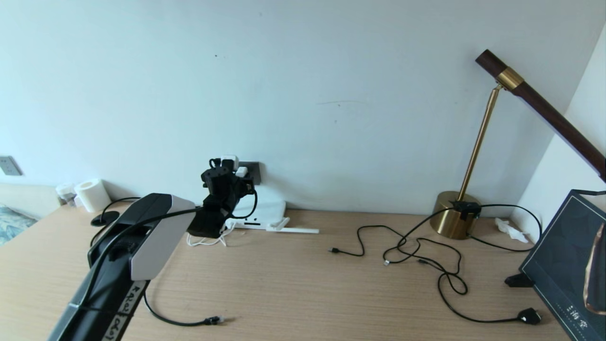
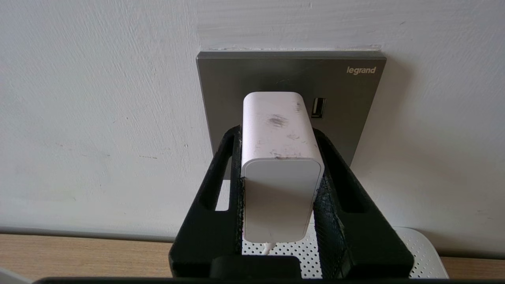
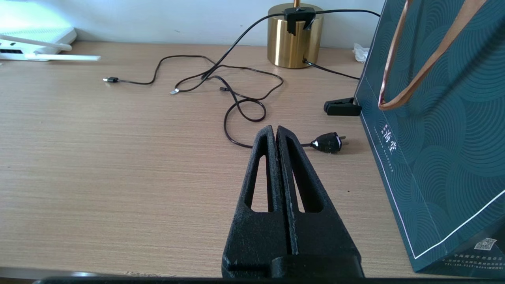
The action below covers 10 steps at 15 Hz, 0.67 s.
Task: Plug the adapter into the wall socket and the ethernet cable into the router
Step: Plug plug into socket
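My left gripper (image 2: 278, 134) is shut on the white adapter (image 2: 276, 165), one finger pad on each side. The adapter's far end meets the dark grey wall socket (image 2: 292, 75); its prongs are hidden. Its thin white cord drops toward the router (image 2: 414, 252) below. In the head view the left gripper (image 1: 232, 177) is up at the wall socket (image 1: 254, 173), above the white router (image 1: 265, 213) on the desk. The ethernet cable (image 1: 180, 323) lies loose near the desk's front, its clip tip (image 1: 214, 320) free. My right gripper (image 3: 275, 128) hangs shut and empty over the desk.
A brass lamp base (image 1: 454, 220) stands at the back right with thin black cables (image 1: 426, 251) tangled before it and a chunky black plug (image 1: 529, 316). A dark green paper bag (image 1: 568, 265) stands at the right edge. A tissue roll (image 1: 92, 194) sits back left.
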Available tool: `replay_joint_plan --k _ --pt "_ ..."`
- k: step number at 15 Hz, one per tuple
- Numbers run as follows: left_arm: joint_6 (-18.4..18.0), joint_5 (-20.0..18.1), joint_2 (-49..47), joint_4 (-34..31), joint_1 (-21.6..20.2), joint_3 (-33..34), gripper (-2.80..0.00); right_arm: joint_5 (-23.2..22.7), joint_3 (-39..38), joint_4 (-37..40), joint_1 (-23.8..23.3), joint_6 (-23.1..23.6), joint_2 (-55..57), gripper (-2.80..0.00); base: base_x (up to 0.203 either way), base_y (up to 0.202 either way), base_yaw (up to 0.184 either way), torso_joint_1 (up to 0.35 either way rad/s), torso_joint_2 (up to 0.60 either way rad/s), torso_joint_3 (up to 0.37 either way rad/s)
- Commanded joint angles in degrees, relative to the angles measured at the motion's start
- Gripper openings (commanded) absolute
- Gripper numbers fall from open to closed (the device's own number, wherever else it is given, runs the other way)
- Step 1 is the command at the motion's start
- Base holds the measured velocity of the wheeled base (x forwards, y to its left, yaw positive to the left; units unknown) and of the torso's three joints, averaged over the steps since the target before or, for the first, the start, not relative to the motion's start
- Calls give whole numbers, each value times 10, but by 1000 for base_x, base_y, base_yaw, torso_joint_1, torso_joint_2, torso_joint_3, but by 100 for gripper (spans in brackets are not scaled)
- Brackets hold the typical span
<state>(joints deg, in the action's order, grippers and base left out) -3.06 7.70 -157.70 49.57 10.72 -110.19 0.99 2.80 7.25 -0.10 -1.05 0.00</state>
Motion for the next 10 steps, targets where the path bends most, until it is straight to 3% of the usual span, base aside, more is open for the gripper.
replay_joint_plan --k 1,10 --pt "0 0 -1 -2 0 -1 -280 0 0 0 0 0 0 -280 0 0 0 0 0 0" --pt "1 0 -12 -9 -2 -3 -280 0 0 0 0 0 0 -280 0 0 0 0 0 0"
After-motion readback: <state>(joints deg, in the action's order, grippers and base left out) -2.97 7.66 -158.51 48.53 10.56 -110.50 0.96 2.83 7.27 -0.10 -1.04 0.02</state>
